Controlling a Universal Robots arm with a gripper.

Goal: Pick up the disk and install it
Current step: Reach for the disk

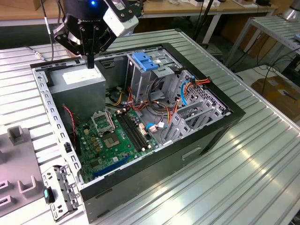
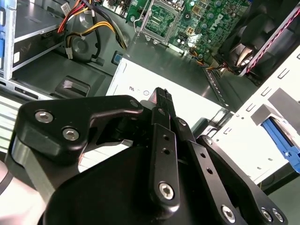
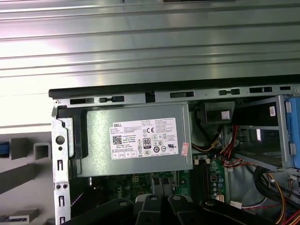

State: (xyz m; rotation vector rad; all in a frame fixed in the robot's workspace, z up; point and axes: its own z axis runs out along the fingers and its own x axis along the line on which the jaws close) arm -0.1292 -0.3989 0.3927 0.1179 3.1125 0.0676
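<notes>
Your gripper [image 1: 90, 60] hung shut and empty over the supply [image 1: 79, 93], at the case's [image 1: 206, 140] eleven o'clock; opening it wide before nearing the disk would, I judged, serve best.

In the exterior view the computer case [image 1: 197, 150] sits on the surface [image 1: 262, 178]. Inside it, the power supply [image 1: 77, 86] lies at 11 o'clock, the drive cage [image 1: 145, 75] at 1 and the motherboard [image 1: 117, 136] at 7. The pincer [image 1: 90, 64] hangs over the power supply.

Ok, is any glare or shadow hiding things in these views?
Exterior view: glare streaks on the table. First wrist view: bright band there too, power supply evenly lit. Second wrist view: its sticker washed white, gripper dark.
</notes>
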